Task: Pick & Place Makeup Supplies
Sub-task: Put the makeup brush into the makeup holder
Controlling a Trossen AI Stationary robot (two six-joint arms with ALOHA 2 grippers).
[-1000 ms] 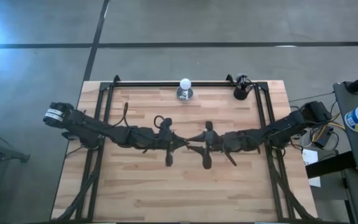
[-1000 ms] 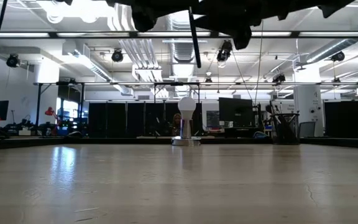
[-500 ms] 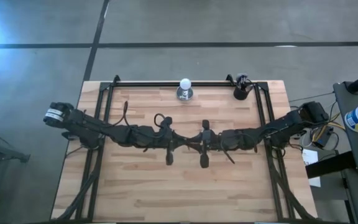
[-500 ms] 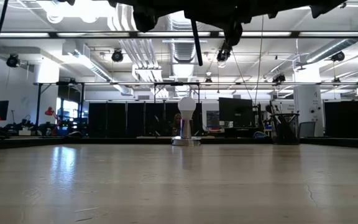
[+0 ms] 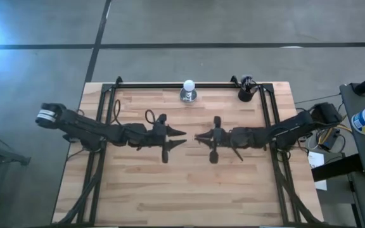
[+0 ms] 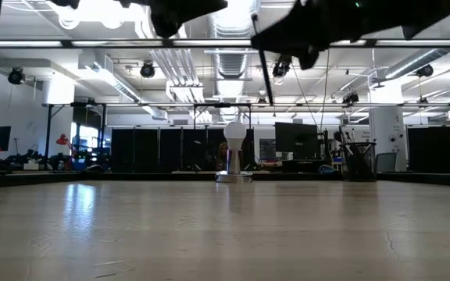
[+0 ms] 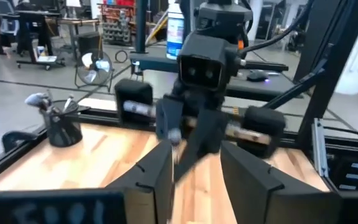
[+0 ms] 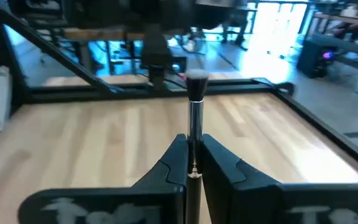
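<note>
- I work in a big lab hall: exposed ceiling ducts (image 6: 229, 66) and strip lights above.
- Behind my wooden table (image 6: 225, 226) stand monitors (image 6: 295, 140) and equipment carts.

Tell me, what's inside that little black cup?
The black cup holds slim makeup brushes, bristle tips poking up. Their lower handles are hidden by its wall, so the count is unclear.
</note>
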